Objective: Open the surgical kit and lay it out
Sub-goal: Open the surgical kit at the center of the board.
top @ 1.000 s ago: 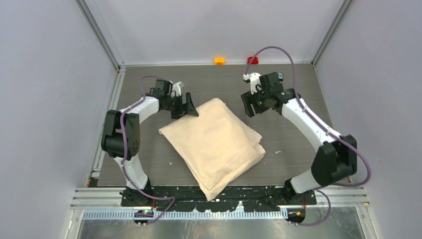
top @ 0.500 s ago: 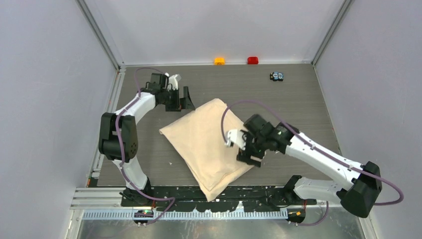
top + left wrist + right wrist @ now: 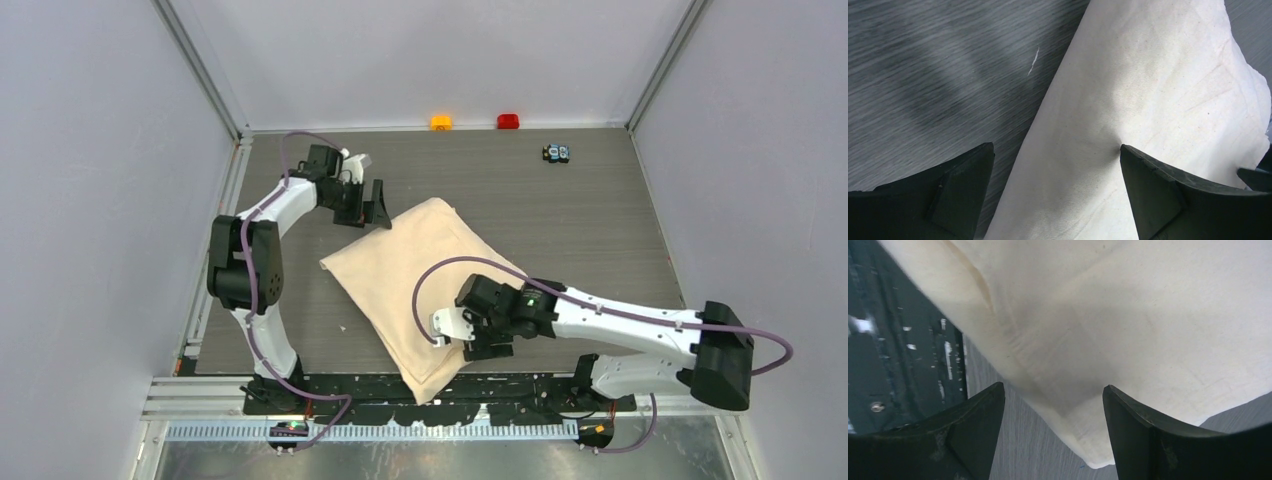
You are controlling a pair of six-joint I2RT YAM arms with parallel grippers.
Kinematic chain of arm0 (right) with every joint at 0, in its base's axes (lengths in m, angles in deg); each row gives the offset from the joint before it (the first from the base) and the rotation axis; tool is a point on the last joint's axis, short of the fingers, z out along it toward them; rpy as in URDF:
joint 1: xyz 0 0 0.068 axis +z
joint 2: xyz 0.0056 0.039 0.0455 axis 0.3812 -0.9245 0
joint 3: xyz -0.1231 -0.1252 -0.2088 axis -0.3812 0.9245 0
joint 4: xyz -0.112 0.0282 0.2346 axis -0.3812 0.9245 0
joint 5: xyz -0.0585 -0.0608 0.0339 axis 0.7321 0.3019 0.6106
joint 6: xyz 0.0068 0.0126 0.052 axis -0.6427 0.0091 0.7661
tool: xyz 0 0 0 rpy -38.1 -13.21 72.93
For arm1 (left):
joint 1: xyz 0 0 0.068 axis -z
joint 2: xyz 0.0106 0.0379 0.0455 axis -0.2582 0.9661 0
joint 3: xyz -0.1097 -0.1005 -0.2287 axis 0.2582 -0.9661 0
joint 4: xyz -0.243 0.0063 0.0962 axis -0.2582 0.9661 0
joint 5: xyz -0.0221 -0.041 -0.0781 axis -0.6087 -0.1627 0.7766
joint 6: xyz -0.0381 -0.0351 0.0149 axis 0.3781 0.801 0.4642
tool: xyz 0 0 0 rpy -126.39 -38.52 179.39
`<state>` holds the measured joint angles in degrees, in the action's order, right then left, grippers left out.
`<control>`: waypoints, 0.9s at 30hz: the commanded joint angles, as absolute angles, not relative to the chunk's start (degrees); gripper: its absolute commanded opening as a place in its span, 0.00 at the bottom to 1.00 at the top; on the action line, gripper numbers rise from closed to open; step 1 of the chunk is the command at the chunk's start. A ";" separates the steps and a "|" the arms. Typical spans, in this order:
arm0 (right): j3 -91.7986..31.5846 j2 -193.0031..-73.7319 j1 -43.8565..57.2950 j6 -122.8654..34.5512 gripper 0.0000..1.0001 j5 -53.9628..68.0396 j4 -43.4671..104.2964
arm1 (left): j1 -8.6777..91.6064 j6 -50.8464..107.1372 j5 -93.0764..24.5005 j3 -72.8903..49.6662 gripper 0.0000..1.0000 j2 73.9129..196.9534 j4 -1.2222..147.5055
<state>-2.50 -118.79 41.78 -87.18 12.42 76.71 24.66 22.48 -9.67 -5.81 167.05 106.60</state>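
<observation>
1. The cloth (image 3: pixel 425 285) is sitting mid-table (image 3: pixel 600 220), folded into a plump beige packet and turned like a diamond. Its 6 o'clock corner is hanging past the near edge over the black rail (image 3: pixel 520 385).
2. It is showing a plain, matte weave with faint creases. Stacked layers are peeking out along the 4 o'clock edge, and whatever is inside is staying hidden.
3. The left gripper (image 3: pixel 1056 146) is hovering at the packet's 11 o'clock edge, spread wide and gripping nothing. In the wrist view, one finger is over bare table and the 3 o'clock finger (image 3: pixel 1163 195) is hovering over the fabric.
4. The right gripper (image 3: pixel 1053 386) is working low at the packet's 5 o'clock edge. Its jaws are apart and straddling the layered hem, with nothing pinched.
5. Handling, as I'm judging it: the fabric is looking soft, limp and light, so it will likely drape and sag rather than slip. The bulge is hinting at weight inside, so a hard tug is likely to drag the whole packet.
6. The best hold is looking like a loose outer corner or the top layer at an edge. That means pinching one layer only, then peeling it outward from the centre.
</observation>
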 commanded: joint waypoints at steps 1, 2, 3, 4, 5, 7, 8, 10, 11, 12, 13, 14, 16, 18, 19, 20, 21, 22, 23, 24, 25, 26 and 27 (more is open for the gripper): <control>0.05 -122.01 41.79 -89.33 0.74 22.44 69.14 | 24.57 20.92 -5.50 -5.43 1.00 166.64 107.13; 0.40 -122.47 41.46 -89.41 0.74 23.90 67.89 | 24.55 21.02 -5.37 -5.79 1.00 166.44 106.88; 0.47 -122.79 40.78 -89.53 0.73 24.73 67.05 | 24.55 21.06 -5.34 -6.18 1.00 166.12 106.71; 0.14 -123.41 39.44 -89.63 0.73 25.11 66.26 | 24.54 21.05 -5.49 -6.49 1.00 165.80 106.52; -0.43 -124.06 37.61 -89.64 0.72 24.84 65.92 | 24.54 21.14 -5.92 -6.98 1.00 165.42 106.27; -2.22 -125.94 33.00 -89.99 0.71 22.95 65.86 | 24.59 21.39 -6.61 -8.09 1.00 164.55 105.57; -3.05 -127.00 30.58 -90.59 0.71 22.21 65.73 | 24.55 21.55 -6.80 -8.64 1.00 164.13 105.24; -4.60 -129.49 26.06 -91.66 0.70 22.17 64.67 | 24.54 21.77 -6.72 -10.25 1.00 163.35 104.68; -5.36 -130.71 24.04 -92.09 0.70 22.25 63.71 | 24.54 21.96 -6.62 -10.89 1.00 162.95 104.39; -6.41 -132.28 21.92 -92.82 0.69 22.45 62.82 | 24.54 22.21 -6.48 -11.30 1.00 162.76 104.20; -7.59 -133.77 19.89 -93.23 0.69 22.57 61.85 | 24.54 22.50 -6.30 -11.76 1.00 162.65 103.95; -9.31 -135.76 17.57 -93.56 0.69 22.66 61.06 | 24.54 22.94 -6.20 -12.18 1.00 162.54 103.57; -13.88 -140.22 13.16 -93.97 0.68 22.44 60.11 | 24.54 24.10 -5.65 -12.87 1.00 162.22 102.49; -19.31 -145.49 9.32 -94.27 0.68 22.99 59.07 | 24.54 25.66 -5.42 -13.53 1.00 161.80 101.20; -22.39 -148.52 7.06 -94.34 0.68 23.74 58.40 | 24.54 26.57 -5.19 -13.75 1.00 161.54 100.61; -25.72 -151.45 5.51 -94.41 0.68 24.24 58.19 | 24.54 27.48 -5.06 -14.01 1.00 161.23 99.95; -30.07 -154.10 4.20 -94.28 0.68 24.56 58.08 | 24.54 28.38 -5.00 -14.18 1.00 160.97 99.22; -33.38 -156.84 2.92 -94.04 0.68 25.06 58.04 | 24.57 29.60 -5.02 -14.50 1.00 160.67 98.33; -36.23 -159.16 1.92 -93.89 0.68 25.63 58.03 | 24.55 30.48 -5.03 -14.87 1.00 160.28 97.59; -38.59 -161.01 1.00 -93.68 0.68 26.22 57.87 | 24.57 31.25 -5.02 -15.29 1.00 159.86 96.92; -40.55 -162.78 0.18 -93.32 0.69 27.02 57.55 | 24.55 32.00 -4.93 -15.70 1.00 159.50 96.29; -41.76 -163.57 -0.59 -92.93 0.69 27.74 56.96 | 24.55 32.57 -4.68 -16.21 1.00 159.05 95.79; -42.71 -163.85 -1.28 -92.70 0.70 28.42 56.34 | 24.54 33.17 -4.49 -16.72 1.00 158.68 95.29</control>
